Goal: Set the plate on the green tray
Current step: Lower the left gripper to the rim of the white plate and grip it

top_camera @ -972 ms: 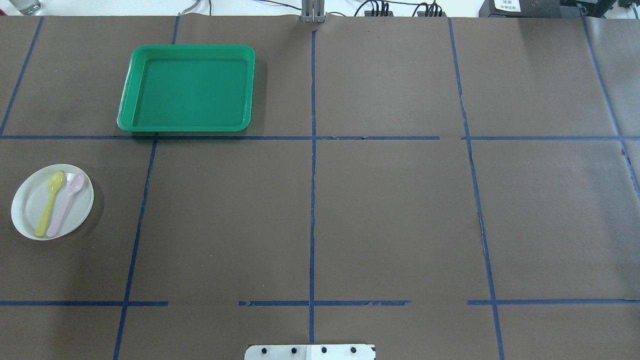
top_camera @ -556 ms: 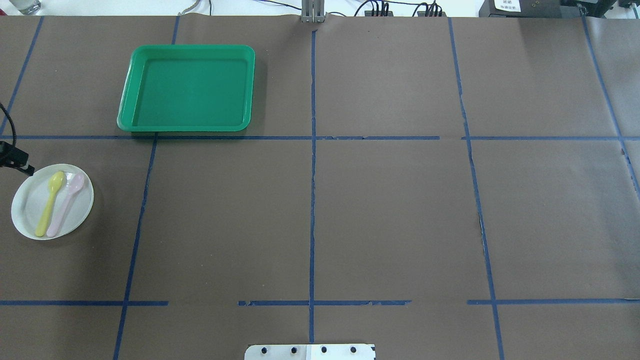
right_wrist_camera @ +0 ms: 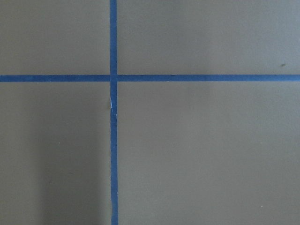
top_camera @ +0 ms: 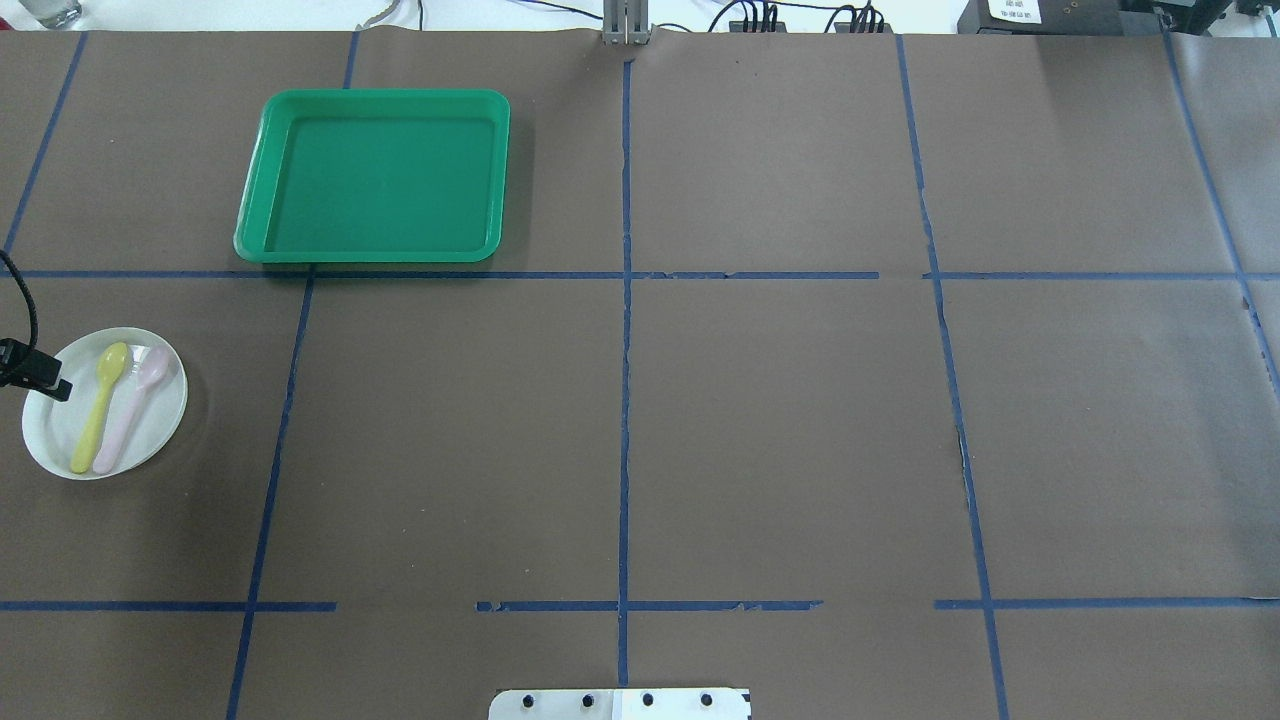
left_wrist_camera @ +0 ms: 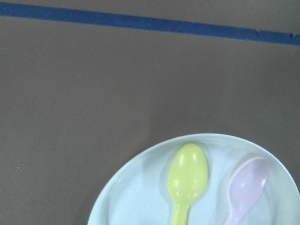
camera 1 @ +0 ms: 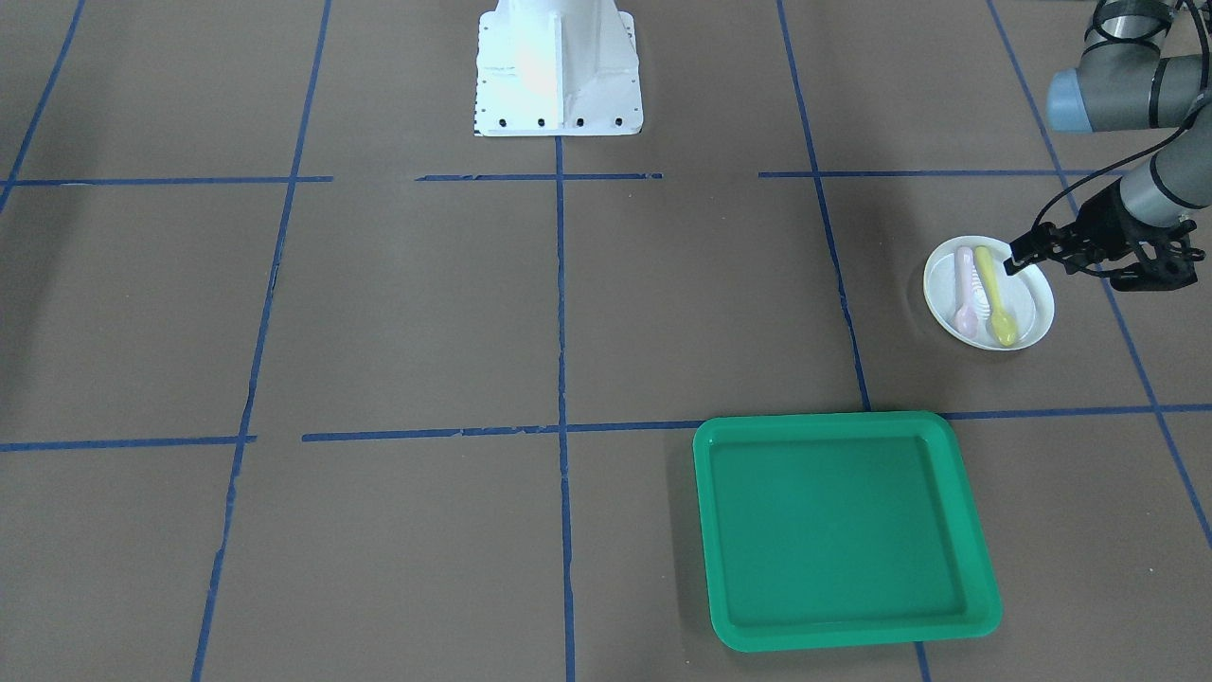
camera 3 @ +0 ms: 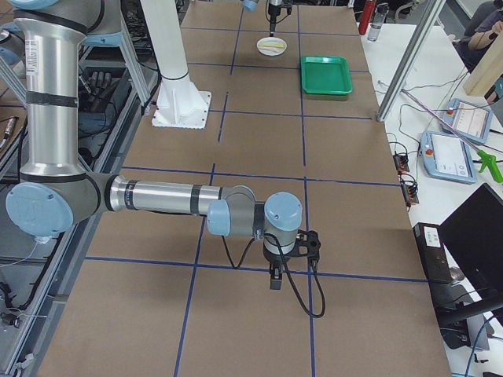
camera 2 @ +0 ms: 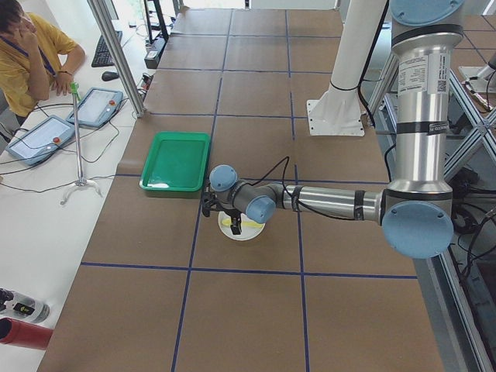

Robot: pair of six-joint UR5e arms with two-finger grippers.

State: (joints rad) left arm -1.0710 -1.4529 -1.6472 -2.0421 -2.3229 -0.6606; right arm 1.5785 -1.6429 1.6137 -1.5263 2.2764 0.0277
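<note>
A white round plate (top_camera: 55, 425) lies at the table's left side, with a yellow spoon (top_camera: 100, 405) and a pink spoon (top_camera: 130, 410) on it. It also shows in the front view (camera 1: 1030, 317) and the left wrist view (left_wrist_camera: 136, 201). The green tray (top_camera: 385, 96) stands empty, farther from me and to the plate's right; the front view shows it too (camera 1: 824, 421). My left gripper (camera 1: 1018, 259) hangs over the plate's outer rim; it is open and holds nothing. My right gripper (camera 3: 275, 281) hangs over bare table far from both, and it is open.
Brown paper with blue tape lines covers the table. The robot's white base (camera 1: 557, 66) stands at mid table on my side. A person (camera 2: 31, 54) sits beyond the far edge by teach pendants (camera 2: 39, 139).
My left gripper has come into the overhead view from the left edge and moved over the plate's left rim. Plate, spoons and tray have not moved.
</note>
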